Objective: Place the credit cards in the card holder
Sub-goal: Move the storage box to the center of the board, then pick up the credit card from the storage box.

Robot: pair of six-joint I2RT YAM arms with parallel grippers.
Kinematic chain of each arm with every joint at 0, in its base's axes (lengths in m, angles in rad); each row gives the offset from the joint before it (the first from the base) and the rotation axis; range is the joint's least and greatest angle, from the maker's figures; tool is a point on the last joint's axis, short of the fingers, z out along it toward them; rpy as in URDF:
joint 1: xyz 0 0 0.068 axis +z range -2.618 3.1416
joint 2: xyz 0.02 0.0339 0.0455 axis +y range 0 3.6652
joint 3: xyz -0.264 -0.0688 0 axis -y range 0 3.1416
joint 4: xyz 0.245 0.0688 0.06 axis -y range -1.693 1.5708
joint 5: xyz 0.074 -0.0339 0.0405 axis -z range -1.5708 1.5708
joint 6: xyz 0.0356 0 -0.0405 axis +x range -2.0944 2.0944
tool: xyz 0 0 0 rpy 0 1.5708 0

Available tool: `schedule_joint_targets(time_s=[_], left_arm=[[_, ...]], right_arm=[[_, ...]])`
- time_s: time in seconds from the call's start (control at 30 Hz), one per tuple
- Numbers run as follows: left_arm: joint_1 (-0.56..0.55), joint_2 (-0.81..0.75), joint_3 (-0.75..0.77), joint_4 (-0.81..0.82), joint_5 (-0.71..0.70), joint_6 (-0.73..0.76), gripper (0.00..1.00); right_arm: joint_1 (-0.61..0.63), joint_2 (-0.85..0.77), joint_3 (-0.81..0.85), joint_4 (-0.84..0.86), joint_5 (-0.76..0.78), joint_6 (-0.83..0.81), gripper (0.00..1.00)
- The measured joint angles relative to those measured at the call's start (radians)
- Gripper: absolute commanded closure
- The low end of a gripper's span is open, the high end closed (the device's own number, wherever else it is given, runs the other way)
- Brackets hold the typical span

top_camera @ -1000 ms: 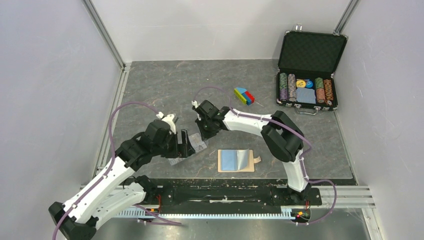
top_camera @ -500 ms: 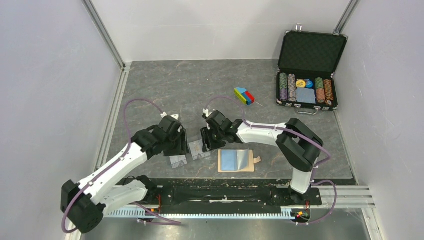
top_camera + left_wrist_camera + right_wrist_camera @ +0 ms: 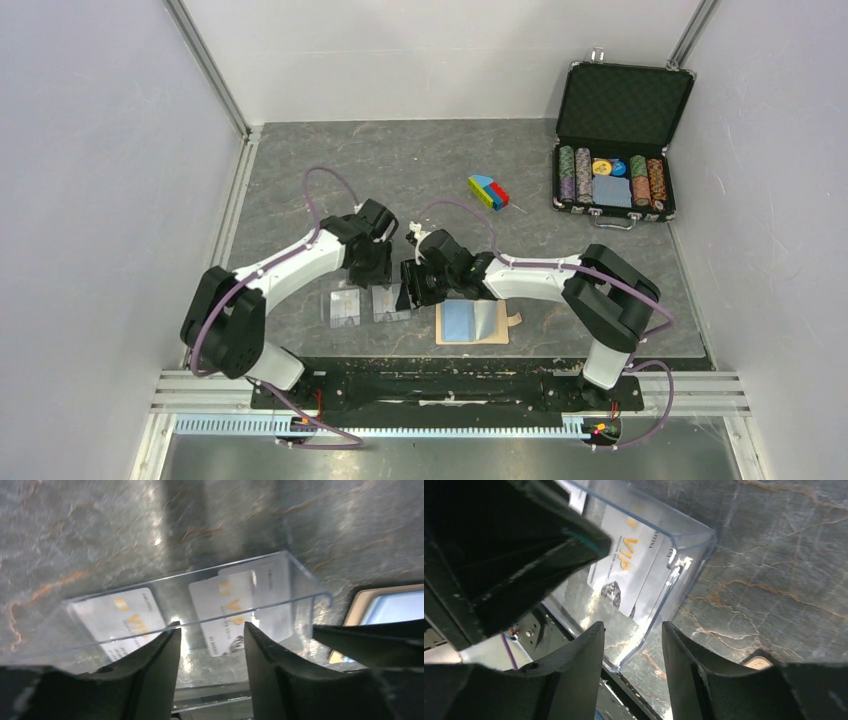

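Three pale credit cards with gold VIP print lie in an open clear plastic case [image 3: 366, 303]: one card [image 3: 127, 617] in the left half, two overlapping cards [image 3: 225, 607] in the right half. The tan card holder [image 3: 472, 322] lies open just right of the case, its light blue panels up. My left gripper [image 3: 378, 272] hangs open over the case's far edge; in the left wrist view the gripper [image 3: 210, 630] has the clear wall and a VIP card below it. My right gripper [image 3: 410, 287] is open at the case's right corner [image 3: 639, 645], holding nothing.
A black poker-chip case [image 3: 620, 105] stands open at the far right. A small coloured block toy [image 3: 488, 192] lies mid-table behind the arms. Metal rails [image 3: 450, 385] run along the near edge. The two grippers are nearly touching.
My right gripper went from shut to open and shifted toward the near edge. The left arm swung round to the case's far side and its jaws narrowed. The clear case now lies flat.
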Motion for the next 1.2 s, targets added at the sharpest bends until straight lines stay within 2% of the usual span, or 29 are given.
schedule_joint_targets(time_s=[0.13,0.33,0.43,0.57,0.7,0.9,0.97,1.1,1.2], left_arm=[[0.000,0.068,0.066,0.022,0.026,0.053,0.36],[0.000,0.104,0.086,0.020,0.059,0.084,0.34],[0.000,0.089,0.084,0.018,0.074,0.083,0.33],[0.005,-0.013,0.037,0.018,0.076,0.081,0.33],[0.024,-0.072,-0.011,0.019,0.087,0.080,0.33],[0.048,-0.010,-0.075,0.039,0.137,0.080,0.34],[0.048,0.014,-0.095,0.060,0.162,0.079,0.37],[0.049,0.041,-0.131,0.111,0.238,0.072,0.54],[0.049,0.038,-0.155,0.176,0.310,0.063,0.61]], right_arm=[[0.002,-0.004,-0.036,0.084,-0.035,0.040,0.51],[0.005,-0.029,-0.091,0.152,-0.056,0.081,0.51],[0.006,-0.053,-0.108,0.152,-0.053,0.082,0.51],[0.009,-0.066,-0.110,0.146,-0.036,0.076,0.51],[0.010,-0.067,-0.109,0.131,-0.026,0.068,0.58],[0.011,-0.063,-0.100,0.130,-0.026,0.062,0.67],[0.011,-0.060,-0.097,0.133,-0.027,0.062,0.69],[0.012,-0.054,-0.093,0.141,-0.037,0.063,0.74],[0.012,-0.053,-0.093,0.148,-0.042,0.063,0.77]])
